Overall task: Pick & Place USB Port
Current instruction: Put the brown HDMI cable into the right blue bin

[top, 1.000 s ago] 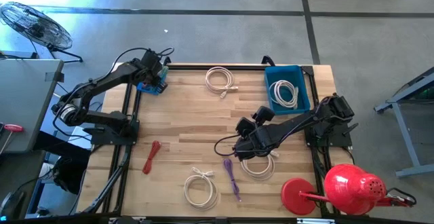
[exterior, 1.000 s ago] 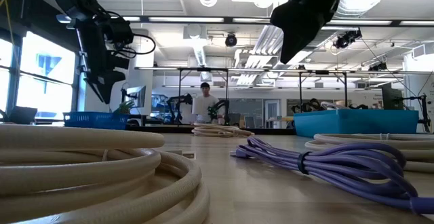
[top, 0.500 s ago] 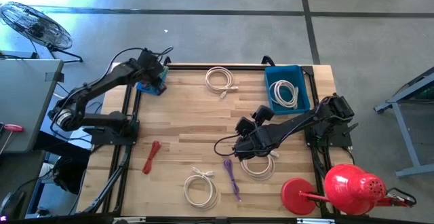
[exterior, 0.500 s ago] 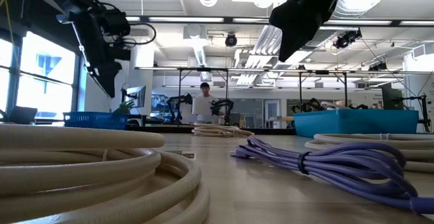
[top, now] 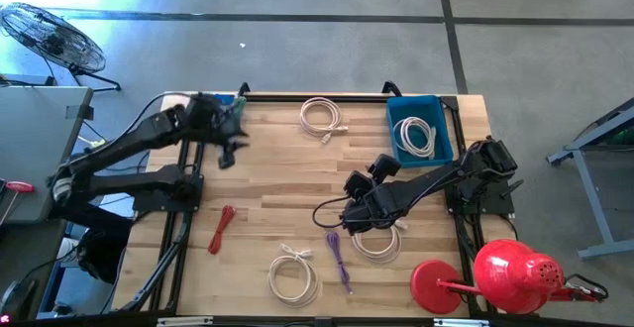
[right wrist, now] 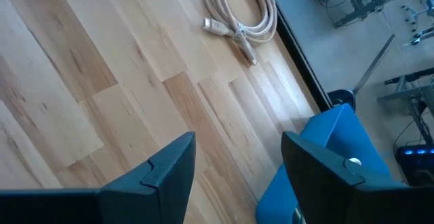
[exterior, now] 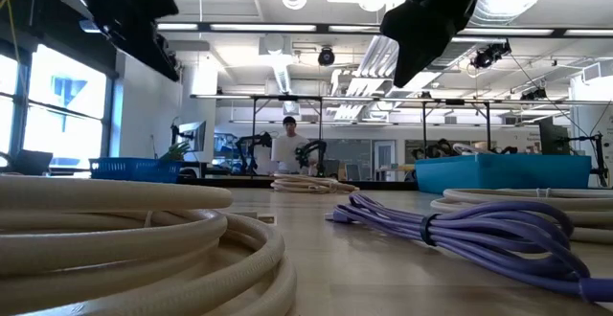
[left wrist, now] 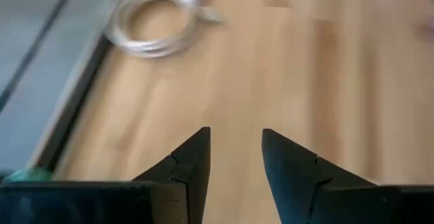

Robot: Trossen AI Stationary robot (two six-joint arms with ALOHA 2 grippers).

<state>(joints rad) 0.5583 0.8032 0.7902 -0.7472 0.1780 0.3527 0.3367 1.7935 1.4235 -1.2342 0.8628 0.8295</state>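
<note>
Bare wood runs across the middle of the desk (top: 277, 183) between the two arms, leaving an open lane there. A white cable coil (top: 322, 115) lies along the far edge, beside the blue bin (top: 419, 129) at the far right corner. The near half is cluttered: a red cable (top: 221, 228), a second white coil (top: 294, 276), a purple cable (top: 339, 260), and a red lamp (top: 495, 275) at the near right corner.

My wooden table (top: 287, 168) carries a blue bin (top: 440, 129) at its far right, a coiled white cable (top: 322, 115) far centre, two more coils, near centre (top: 294, 277) and right (top: 376, 243), a purple cable (top: 339, 260) between them, and a red cable (top: 221, 229) near left.
</note>
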